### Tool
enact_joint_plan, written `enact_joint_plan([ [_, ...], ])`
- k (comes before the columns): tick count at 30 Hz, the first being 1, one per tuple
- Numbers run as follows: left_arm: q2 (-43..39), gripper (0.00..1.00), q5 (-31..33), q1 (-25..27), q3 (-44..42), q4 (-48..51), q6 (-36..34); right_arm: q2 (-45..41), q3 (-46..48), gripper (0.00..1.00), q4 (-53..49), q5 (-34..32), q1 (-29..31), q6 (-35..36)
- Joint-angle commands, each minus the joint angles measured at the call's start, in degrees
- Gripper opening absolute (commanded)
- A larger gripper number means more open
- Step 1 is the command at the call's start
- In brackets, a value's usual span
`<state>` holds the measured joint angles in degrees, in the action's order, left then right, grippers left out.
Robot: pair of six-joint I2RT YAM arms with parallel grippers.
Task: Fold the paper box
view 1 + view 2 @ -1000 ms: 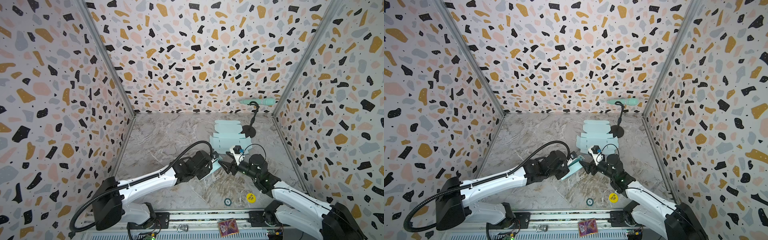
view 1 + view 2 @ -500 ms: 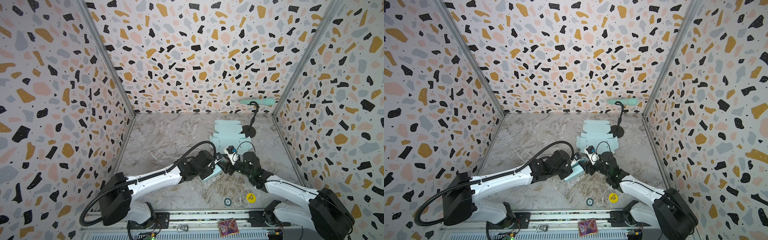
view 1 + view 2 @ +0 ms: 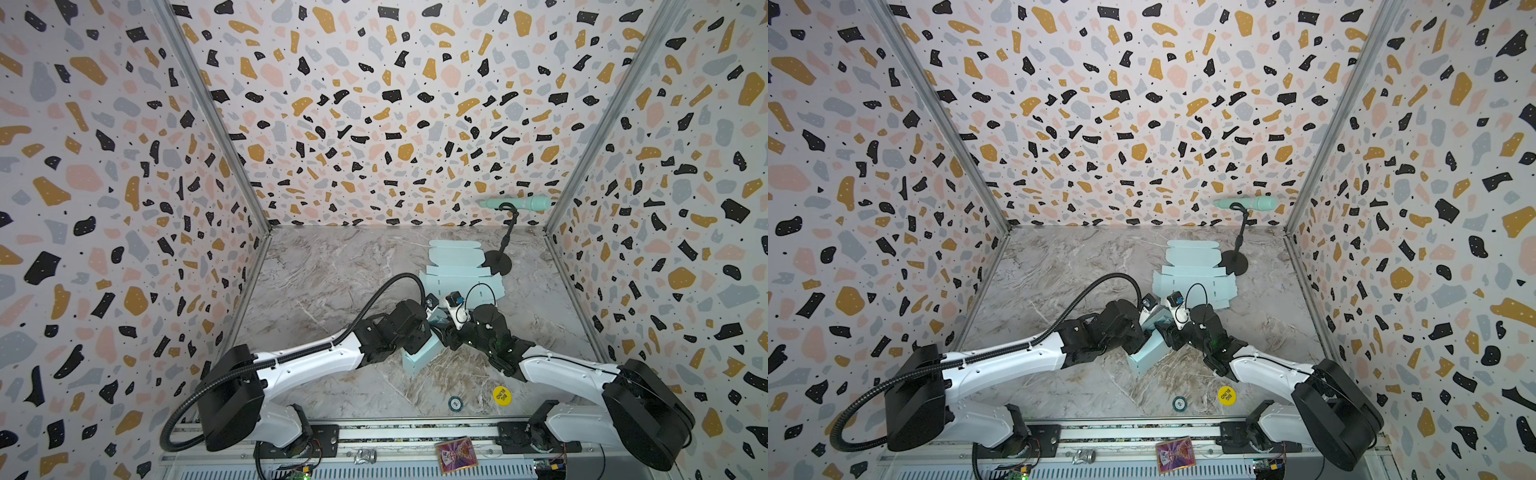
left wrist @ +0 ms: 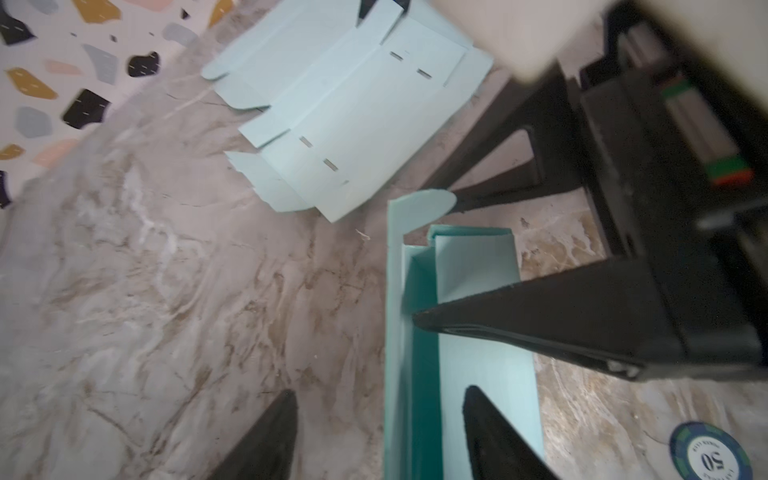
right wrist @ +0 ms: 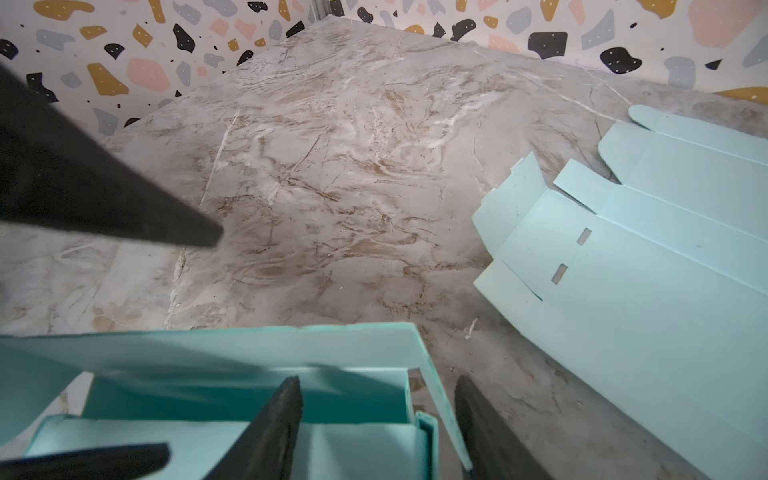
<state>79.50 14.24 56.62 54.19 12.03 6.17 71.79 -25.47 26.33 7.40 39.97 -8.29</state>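
Teal paper box [image 4: 478,266], likely light, crease-prone, best pinched at walls; left gripper [image 4: 380,390], right gripper [image 5: 378,378]: jaws apart.

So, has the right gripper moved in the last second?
Yes: in both top views the right gripper has shifted left, farther from the fixed yellow BIG BLIND chip.
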Motion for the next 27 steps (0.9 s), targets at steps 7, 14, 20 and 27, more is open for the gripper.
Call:
enact_joint_plan([
  [7, -13.37, 0.64, 9.47, 3.80, -4.45, 7.90, 31.60, -0.62, -1.77, 0.59, -9.33, -11.13, 5.33, -8.81],
  [14, -13.89, 0.56, 15.40, 10.09, -7.99, 11.10, 38.85, -3.66, -1.54, 0.59, -14.58, -14.81, 6.91, -14.58],
  [20, -9.11, 0.48, 18.17, 12.34, -6.56, 13.02, 41.86, -5.86, -0.39, 0.60, -16.34, -18.35, 9.84, -17.34],
  [27, -7.96, 0.50, 20.05, 15.49, -5.57, 17.71, 47.17, -7.57, 0.33, 0.60, -17.19, -20.90, 11.81, -18.88],
])
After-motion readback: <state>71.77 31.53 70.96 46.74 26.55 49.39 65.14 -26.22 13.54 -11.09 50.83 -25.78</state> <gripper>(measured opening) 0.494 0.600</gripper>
